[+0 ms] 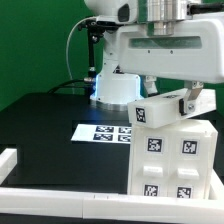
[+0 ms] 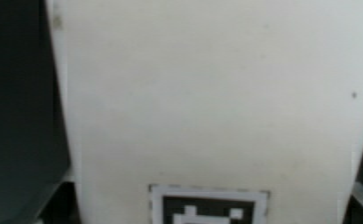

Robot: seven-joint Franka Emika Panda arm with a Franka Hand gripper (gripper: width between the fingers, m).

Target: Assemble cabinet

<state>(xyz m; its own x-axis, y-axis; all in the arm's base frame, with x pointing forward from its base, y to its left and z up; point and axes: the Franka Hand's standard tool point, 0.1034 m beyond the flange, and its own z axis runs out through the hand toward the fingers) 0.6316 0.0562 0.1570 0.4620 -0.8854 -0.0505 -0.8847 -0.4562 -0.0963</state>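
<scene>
Two cameras, one cabinet.
Your exterior view faces the cabinet (image 1: 172, 160) at 5 o'clock; your wrist view presses close on it (image 2: 204, 100).

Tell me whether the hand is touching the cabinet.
Cannot tell. In the exterior view the hand grips the tilted tagged block at the cabinet top, with no clear contact with the cabinet itself; the wrist view shows mostly white surface and a tag.

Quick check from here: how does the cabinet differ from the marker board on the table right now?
The cabinet is a tall upright box; the marker board is a thin sheet lying flat. The cabinet sits directly under the end effector, with a tilted tagged panel at its top; the marker board lies apart, toward the exterior view's left, untouched. The cabinet's tags face sideways; the marker board's face up. Both are white with black-and-white tags.
</scene>
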